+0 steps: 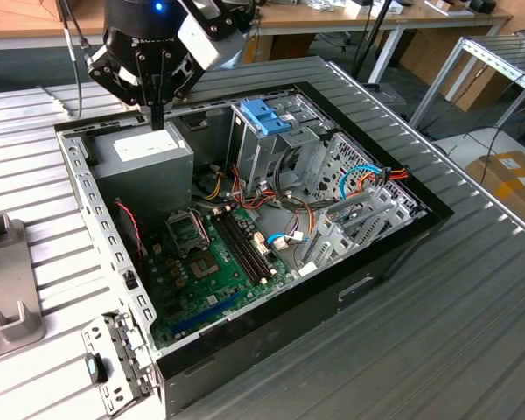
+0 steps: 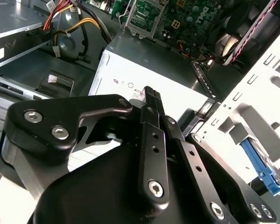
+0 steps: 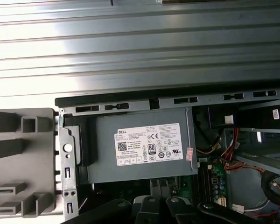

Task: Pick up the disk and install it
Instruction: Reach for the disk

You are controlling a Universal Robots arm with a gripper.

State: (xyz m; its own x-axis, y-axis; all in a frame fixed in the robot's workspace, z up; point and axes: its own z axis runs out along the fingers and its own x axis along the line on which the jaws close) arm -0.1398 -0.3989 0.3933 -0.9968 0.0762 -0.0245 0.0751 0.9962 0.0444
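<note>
My gripper (image 1: pixel 157 116) hangs over the back corner of the open computer case (image 1: pixel 394 254), its tips just above the grey power supply (image 1: pixel 149 153). Its fingers are shut together with nothing between them, as the second wrist view also shows for the gripper (image 2: pixel 150 93). The power supply (image 3: pixel 140 149) lies straight below in the first wrist view. Past the case's perforated side wall (image 2: pixel 266 93), a blue rail on a grey body (image 2: pixel 262 168) appears to be the disk. It lies well apart from the gripper.
A grey slotted fixture (image 1: pixel 9 289) stands on the ribbed table at the exterior view's left. Inside the case are the green motherboard (image 1: pixel 219 254), a tall metal cage with a blue latch (image 1: pixel 267 116), drive bays and loose cables (image 1: pixel 367 179).
</note>
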